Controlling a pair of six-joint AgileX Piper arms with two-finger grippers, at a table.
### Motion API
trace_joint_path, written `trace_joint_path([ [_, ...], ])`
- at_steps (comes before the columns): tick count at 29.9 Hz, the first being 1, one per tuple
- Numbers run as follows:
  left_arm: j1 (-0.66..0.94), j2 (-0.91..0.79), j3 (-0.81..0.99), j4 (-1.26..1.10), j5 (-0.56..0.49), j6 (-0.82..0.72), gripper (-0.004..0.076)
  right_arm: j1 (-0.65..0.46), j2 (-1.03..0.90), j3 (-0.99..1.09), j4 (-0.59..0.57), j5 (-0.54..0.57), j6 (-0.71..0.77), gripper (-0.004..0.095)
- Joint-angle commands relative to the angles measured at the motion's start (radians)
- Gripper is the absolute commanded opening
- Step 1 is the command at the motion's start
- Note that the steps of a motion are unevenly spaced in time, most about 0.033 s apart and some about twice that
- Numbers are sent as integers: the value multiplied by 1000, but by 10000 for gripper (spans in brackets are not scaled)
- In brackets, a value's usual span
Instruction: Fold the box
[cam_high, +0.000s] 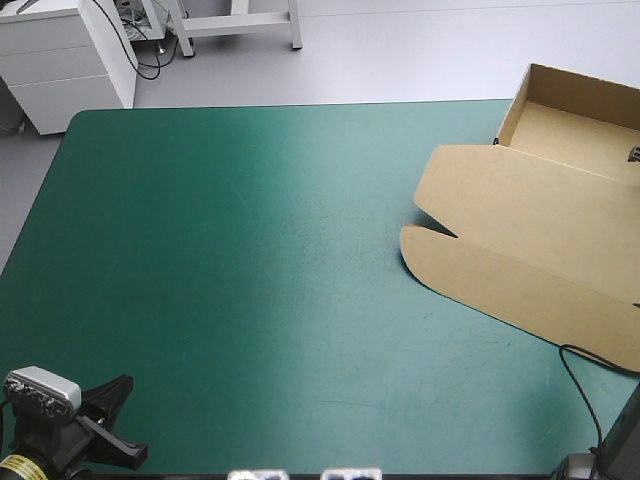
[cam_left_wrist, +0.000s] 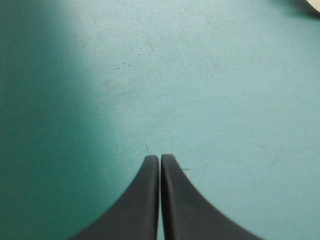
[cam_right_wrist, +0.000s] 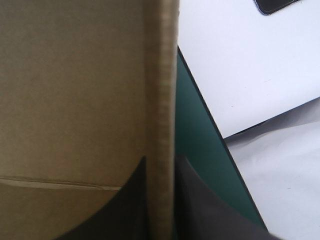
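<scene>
The brown box (cam_high: 530, 250) lies at the table's right side. Its lid and front flap lie flat on the teal-green cover. Its tray part (cam_high: 575, 125) has walls raised at the far right corner. In the right wrist view my right gripper (cam_right_wrist: 161, 160) is slightly open at the box. One raised wall edge (cam_right_wrist: 162, 90) runs between the black fingers, with the box's inside to one side. My left gripper (cam_left_wrist: 160, 157) is shut and holds nothing. It hovers over bare cover near the table's front left corner (cam_high: 118, 420), far from the box.
The table's right edge (cam_right_wrist: 200, 110) runs close beside the raised wall, with pale floor beyond it. A wide stretch of teal-green cover (cam_high: 230, 260) spans the middle and left. A white cabinet (cam_high: 60, 55) stands beyond the far left corner.
</scene>
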Motion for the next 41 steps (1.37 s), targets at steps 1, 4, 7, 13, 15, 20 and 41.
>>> trace_joint_path([
  [1,-8,17,-24,5,-68,1,-8,-5,-75,-26,16,-3,-12,263],
  [4,-8,17,-24,5,-68,1,-8,-5,-75,-26,18,-3,-19,544],
  [7,-8,17,-24,5,-68,1,-8,-5,-75,-26,18,-3,-19,749],
  [13,-8,17,-24,5,-68,1,-8,-5,-94,-29,5,-3,-2,792],
  [15,-8,17,-24,5,-68,1,-8,-5,-127,-50,5,-3,-2,792],
  [20,-8,17,-24,5,-66,1,-8,-5,-293,-97,66,-3,1,788],
  [41,-8,17,-24,2,-64,-18,-8,398,-962,711,465,-14,-288,-18],
])
